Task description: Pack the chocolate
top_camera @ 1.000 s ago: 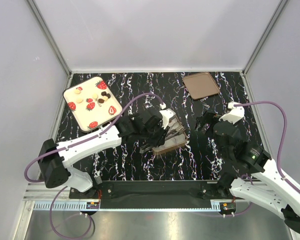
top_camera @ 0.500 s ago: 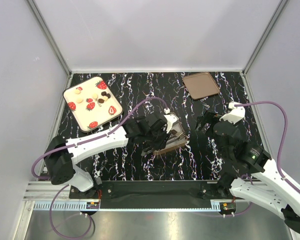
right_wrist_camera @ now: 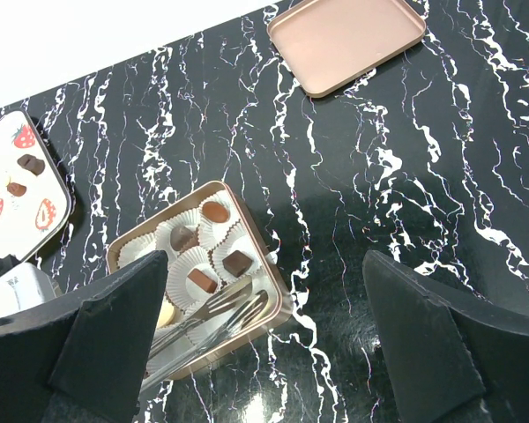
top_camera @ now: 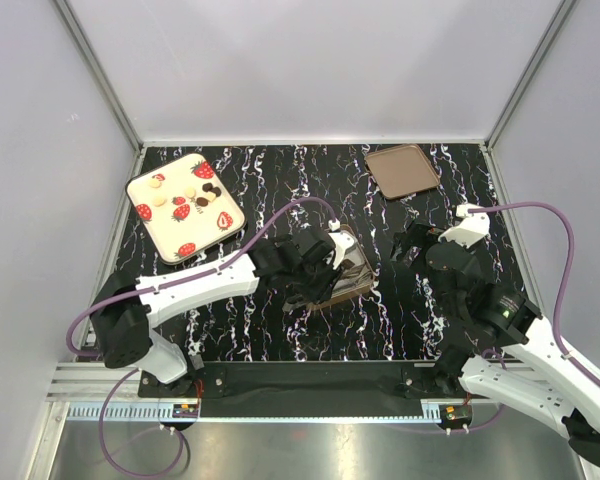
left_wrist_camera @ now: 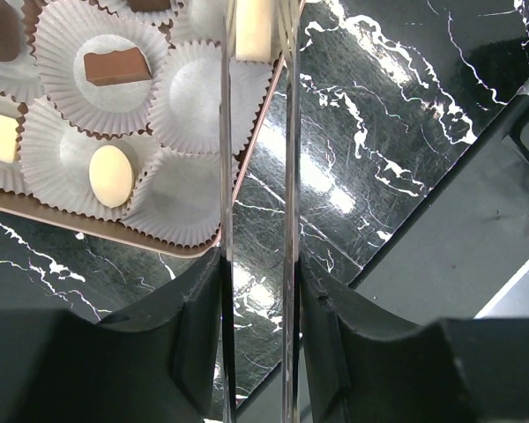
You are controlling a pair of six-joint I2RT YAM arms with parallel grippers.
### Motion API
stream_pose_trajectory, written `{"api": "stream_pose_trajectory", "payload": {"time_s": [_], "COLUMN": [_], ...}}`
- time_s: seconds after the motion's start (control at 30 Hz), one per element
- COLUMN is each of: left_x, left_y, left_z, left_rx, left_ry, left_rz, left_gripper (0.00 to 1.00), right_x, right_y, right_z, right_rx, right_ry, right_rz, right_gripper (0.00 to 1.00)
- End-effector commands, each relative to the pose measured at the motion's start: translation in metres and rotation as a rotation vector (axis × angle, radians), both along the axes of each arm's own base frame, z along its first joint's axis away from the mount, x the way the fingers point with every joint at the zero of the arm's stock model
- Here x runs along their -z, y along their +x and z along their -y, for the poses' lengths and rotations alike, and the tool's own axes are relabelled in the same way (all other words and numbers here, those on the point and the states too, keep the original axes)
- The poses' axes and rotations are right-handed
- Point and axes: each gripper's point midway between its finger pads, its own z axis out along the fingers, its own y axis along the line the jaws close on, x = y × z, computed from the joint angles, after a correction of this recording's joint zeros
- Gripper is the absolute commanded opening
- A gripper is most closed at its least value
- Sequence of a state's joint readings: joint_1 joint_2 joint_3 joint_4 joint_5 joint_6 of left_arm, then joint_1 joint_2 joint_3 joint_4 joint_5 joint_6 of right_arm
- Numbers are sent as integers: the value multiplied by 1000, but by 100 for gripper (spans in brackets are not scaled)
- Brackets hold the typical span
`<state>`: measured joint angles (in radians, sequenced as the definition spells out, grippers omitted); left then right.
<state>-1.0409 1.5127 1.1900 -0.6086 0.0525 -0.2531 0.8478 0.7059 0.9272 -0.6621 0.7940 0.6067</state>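
Though hidden overhead, chocolate (left_wrist_camera: 253, 26) below fingers (left_wrist_camera: 288, 176).

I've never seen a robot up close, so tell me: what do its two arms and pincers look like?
The left arm and right arm have white shells with black joints, and a purple cable loops along each. The left pincer has two long, thin, blade-like fingers. The right pincer has broad, black, wedge-shaped fingers.
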Motion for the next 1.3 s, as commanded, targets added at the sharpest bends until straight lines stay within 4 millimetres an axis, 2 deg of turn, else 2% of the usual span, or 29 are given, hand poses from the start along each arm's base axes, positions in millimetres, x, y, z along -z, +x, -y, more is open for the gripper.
{"api": "stream_pose_trajectory", "payload": {"time_s": [0.0, 0.2, 0.3, 0.33, 0.47, 0.5, 0.57, 0.6, 0.67, 0.7, 0.77, 0.8, 0.87, 0.9, 0.97, 1.0, 1.03, 1.07, 1.1, 1.2, 1.27], "left_x": [-15, -34, -52, -67, -88, -96, -96, -96, -92, -89, -79, -71, -64, -61, -49, -45, -44, -35, -32, -25, -14], "left_y": [10, 19, 36, 44, 80, 99, 119, 141, 157, 173, 182, 190, 199, 206, 216, 220, 226, 230, 234, 252, 261], "left_z": [15, 18, 11, 12, -17, -33, -60, -90, -123, -155, -182, -210, -230, -251, -267, -283, -289, -293, -305, -313, -319], "left_rx": [12, -15, -88, -115, -271, -346, -477, -584, -711, -812, -898, -974, -1034, -1090, -1129, -1171, -1188, -1200, -1231, -1254, -1267], "left_ry": [-55, -70, -45, -58, 11, 8, 30, 41, 56, 66, 68, 83, 78, 80, 85, 88, 82, 89, 86, 65, 94], "left_rz": [54, 97, 169, 197, 245, 253, 235, 223, 197, 189, 155, 138, 128, 125, 114, 105, 105, 82, 73, 69, 55], "left_gripper": [41, 43, 45, 45, 45, 45, 45, 45, 45, 45, 45, 45, 45, 45, 45, 45, 45, 45, 45, 45, 45], "right_x": [-14, -18, -20, -20, -23, -24, -25, -26, -25, -25, -24, -24, -22, -22, -19, -19, -19, -19, -18, -17, -15], "right_y": [5, 5, 5, 5, 4, 4, 4, 4, 3, 3, 3, 3, 4, 4, 6, 6, 6, 7, 8, 9, 9], "right_z": [3, 3, 3, 3, 3, 3, 1, 1, 0, -1, -3, -4, -7, -7, -11, -12, -13, -13, -14, -14, -13], "right_rx": [35, 34, 33, 34, 29, 25, 18, 15, 8, 3, -6, -9, -20, -22, -32, -34, -37, -39, -40, -38, -35], "right_ry": [31, 36, 38, 41, 51, 52, 60, 64, 70, 72, 77, 79, 80, 81, 80, 80, 79, 73, 71, 63, 54], "right_rz": [42, 50, 53, 54, 63, 65, 70, 73, 74, 74, 75, 76, 75, 76, 73, 72, 72, 73, 73, 75, 77], "right_gripper": [100, 100, 100, 100, 100, 100, 100, 100, 100, 100, 100, 100, 100, 100, 100, 100, 100, 100, 100, 100, 100]}}
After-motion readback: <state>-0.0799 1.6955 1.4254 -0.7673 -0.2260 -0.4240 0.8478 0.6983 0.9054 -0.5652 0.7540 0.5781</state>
